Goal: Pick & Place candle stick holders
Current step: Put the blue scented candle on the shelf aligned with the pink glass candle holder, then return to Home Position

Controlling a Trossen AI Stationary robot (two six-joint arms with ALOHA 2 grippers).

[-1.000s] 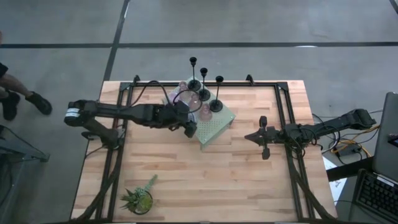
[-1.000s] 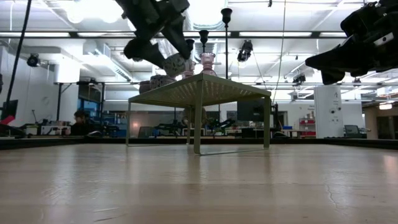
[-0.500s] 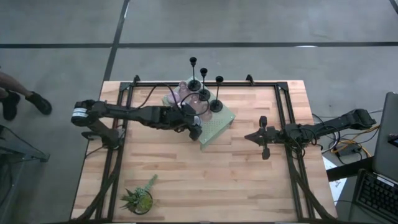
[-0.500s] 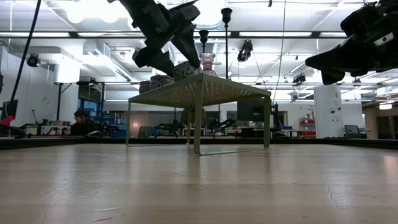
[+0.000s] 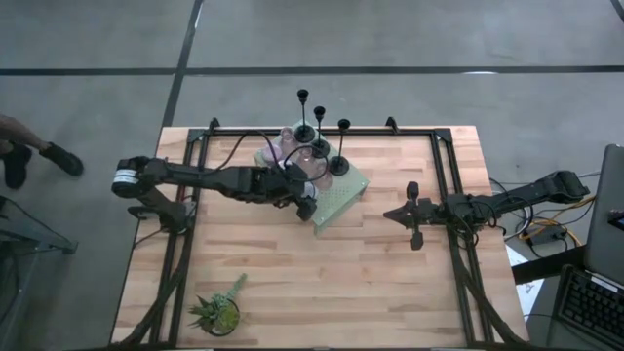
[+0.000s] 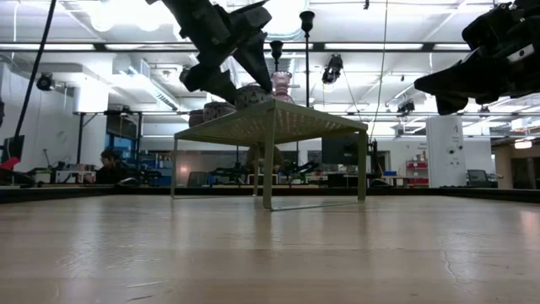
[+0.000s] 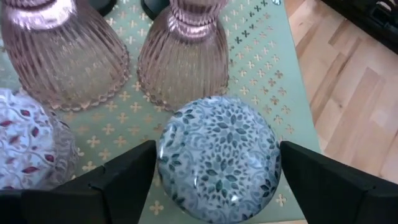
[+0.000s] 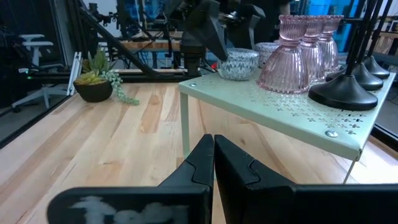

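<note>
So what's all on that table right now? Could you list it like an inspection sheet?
Surface: wooden table, bare in the middle.
Job's things: black candlesticks, pink glass holders and patterned blue-grey cup on green stand.
Clutter: potted plant at a near corner.
Grippers: left gripper open around the cup; right gripper shut, waiting aside.
Cables: black cable along the left arm.
Surroundings: workshop; a seated person.

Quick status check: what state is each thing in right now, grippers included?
Left gripper: open, fingers either side of the blue patterned cup, gaps showing.
Blue patterned cup: standing on the green stand.
Pink holders: upright on the stand.
Black stem holders: upright on the stand.
Green stand: standing on the table.
Potted plant: upright, near table corner.
Right gripper: shut, empty, waiting apart.
</note>
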